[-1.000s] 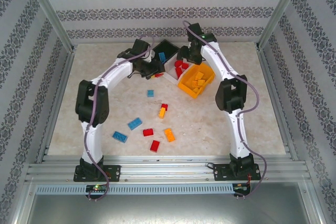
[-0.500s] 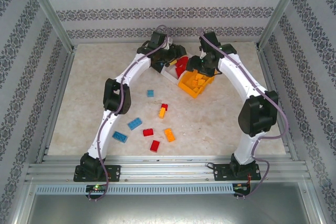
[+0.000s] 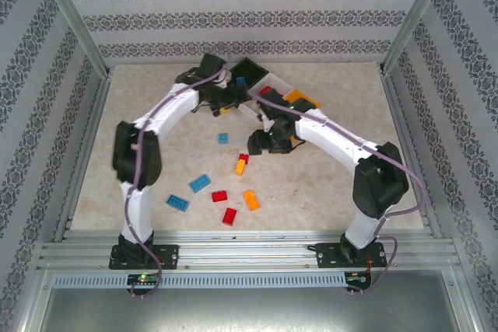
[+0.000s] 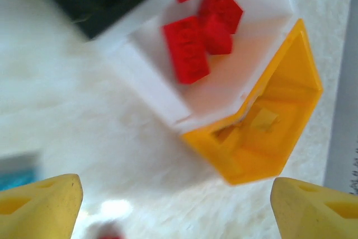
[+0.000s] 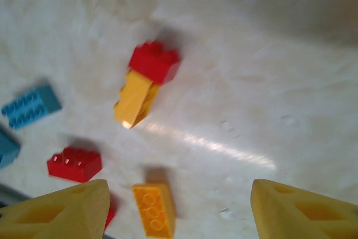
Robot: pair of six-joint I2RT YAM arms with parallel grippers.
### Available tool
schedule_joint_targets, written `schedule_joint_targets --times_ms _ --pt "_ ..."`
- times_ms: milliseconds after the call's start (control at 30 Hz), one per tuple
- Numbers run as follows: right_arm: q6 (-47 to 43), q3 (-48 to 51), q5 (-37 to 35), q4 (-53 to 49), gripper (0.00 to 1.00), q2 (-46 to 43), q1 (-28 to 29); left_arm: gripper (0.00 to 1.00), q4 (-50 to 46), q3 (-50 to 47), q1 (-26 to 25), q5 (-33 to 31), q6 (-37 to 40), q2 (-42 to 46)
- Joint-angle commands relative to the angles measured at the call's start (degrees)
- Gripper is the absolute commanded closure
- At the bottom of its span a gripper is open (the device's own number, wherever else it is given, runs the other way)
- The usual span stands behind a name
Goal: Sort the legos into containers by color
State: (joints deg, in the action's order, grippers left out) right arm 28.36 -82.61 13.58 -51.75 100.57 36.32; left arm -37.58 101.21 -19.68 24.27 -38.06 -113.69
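Observation:
The containers stand in a row at the back: a black bin [image 3: 247, 70] with a blue lego, a white bin [image 4: 146, 80] holding red legos [image 4: 193, 46], and an orange bin [image 4: 282, 118], largely hidden under my right arm in the top view. My left gripper [image 3: 228, 99] hovers just left of the bins, open and empty, its yellow fingers [image 4: 39, 205] wide apart. My right gripper [image 3: 258, 143] hangs open over the table above the loose legos. Below it lie a red brick stuck on an orange one [image 5: 146, 81] and an orange lego [image 5: 154, 208].
Loose legos lie on the table's middle: blue ones [image 3: 223, 138] [image 3: 200, 183] [image 3: 177, 202], red ones [image 3: 219, 196] [image 3: 229, 216], an orange one [image 3: 250, 200]. Metal frame rails [image 3: 233, 250] run along the near edge, and patterned walls enclose the other sides.
The left gripper swung over the white bin, opened, and drew back to the left. The right arm swung from the orange bin down towards the loose legos.

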Motion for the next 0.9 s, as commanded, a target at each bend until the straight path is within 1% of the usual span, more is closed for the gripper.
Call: schedule_joint_targets --times_ms 0,67,133,233,367,633,733,767,867 --pt "2.4 -0.9 2.1 1.0 0.31 4.5 3.4 0.11 -5.6 -10.8 3.1 -9.4 6.3 10.6" --pt "2.1 -3.1 1.2 -0.8 0.30 6.8 5.6 0.11 -5.8 -17.8 4.5 -10.2 7.1 15.8" --pt "2.5 -4.3 0.8 -1.6 0.29 8.8 7.0 0.10 -5.4 -24.1 5.8 -9.8 7.0 20.8" --pt "4.1 -4.8 0.6 -2.2 0.29 11.3 7.7 0.10 -5.1 -29.9 6.7 -9.9 6.8 26.1" --pt "6.0 -5.6 -0.5 -0.9 0.29 14.2 8.4 0.10 -5.9 -33.4 7.0 -10.3 7.1 30.4" --pt "8.2 -12.7 -2.7 0.8 0.32 22.2 8.9 0.09 -9.1 -36.8 7.7 -11.1 8.6 35.6" --pt "8.9 -14.2 -4.0 -0.3 0.36 24.2 8.9 0.09 -10.2 -37.5 7.8 -11.3 9.4 36.5" --pt "9.0 -14.2 -4.3 -0.4 0.40 24.3 8.9 0.10 -10.5 -37.6 7.8 -11.2 9.8 36.5" --pt "9.0 -13.4 -5.0 -0.9 0.57 23.6 8.8 0.12 -11.1 -37.5 7.8 -11.3 10.9 36.5"
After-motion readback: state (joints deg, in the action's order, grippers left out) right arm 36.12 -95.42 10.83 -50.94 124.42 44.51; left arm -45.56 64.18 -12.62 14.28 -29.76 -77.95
